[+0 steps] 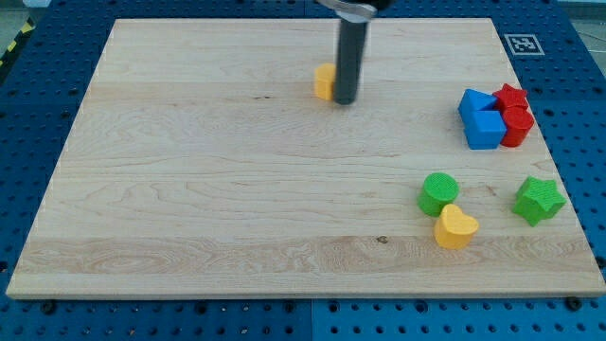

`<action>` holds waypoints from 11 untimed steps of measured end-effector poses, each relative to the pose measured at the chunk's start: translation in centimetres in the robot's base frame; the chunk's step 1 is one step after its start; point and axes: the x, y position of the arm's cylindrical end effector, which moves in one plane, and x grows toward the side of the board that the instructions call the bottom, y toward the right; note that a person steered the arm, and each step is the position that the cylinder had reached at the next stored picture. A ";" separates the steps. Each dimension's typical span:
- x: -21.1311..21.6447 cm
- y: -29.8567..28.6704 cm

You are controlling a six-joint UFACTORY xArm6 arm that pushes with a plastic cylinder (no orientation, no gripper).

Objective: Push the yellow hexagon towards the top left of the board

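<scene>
The yellow hexagon [325, 81] lies in the upper middle of the wooden board [189, 189]; only its left part shows, the rest is hidden behind my rod. My tip [345, 100] rests on the board right against the hexagon's right side. The dark rod rises straight up from there to the view's top.
At the view's right edge stand two blue blocks [482, 120] and two red blocks [515, 114], packed together. Lower right holds a green cylinder [438, 192], a yellow heart-shaped block [455, 227] touching it, and a green star [539, 200]. A marker tag [522, 43] sits at the top right corner.
</scene>
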 end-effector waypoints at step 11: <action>-5.9 -16.6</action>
